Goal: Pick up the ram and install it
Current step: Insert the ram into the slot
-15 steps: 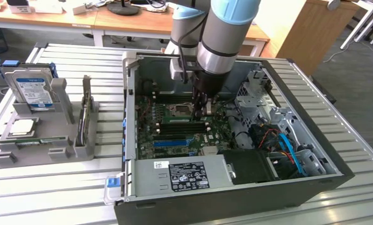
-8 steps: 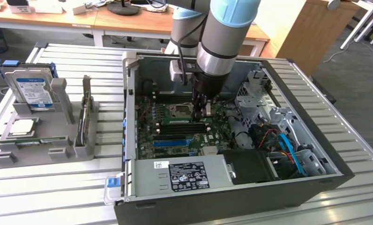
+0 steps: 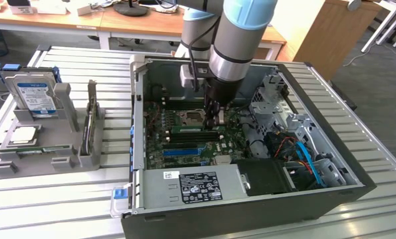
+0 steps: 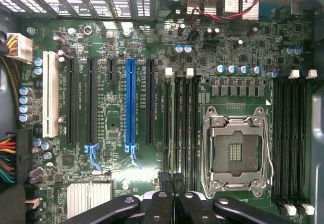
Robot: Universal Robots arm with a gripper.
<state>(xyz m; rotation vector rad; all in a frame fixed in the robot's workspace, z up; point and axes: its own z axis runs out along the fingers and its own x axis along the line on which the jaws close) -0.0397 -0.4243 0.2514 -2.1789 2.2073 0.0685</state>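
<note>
Green, the ram (image 3: 196, 129) lies along the memory slots beside the processor socket (image 3: 192, 117) in the open computer case (image 3: 331, 164), and our gripper (image 3: 215, 123) reaches down onto it. At the wrist we see the jaws clenched on its thin edge, which stands in a slot.

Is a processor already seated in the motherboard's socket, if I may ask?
No, the socket sits empty, its dark pin field exposed inside the metal frame.
</note>
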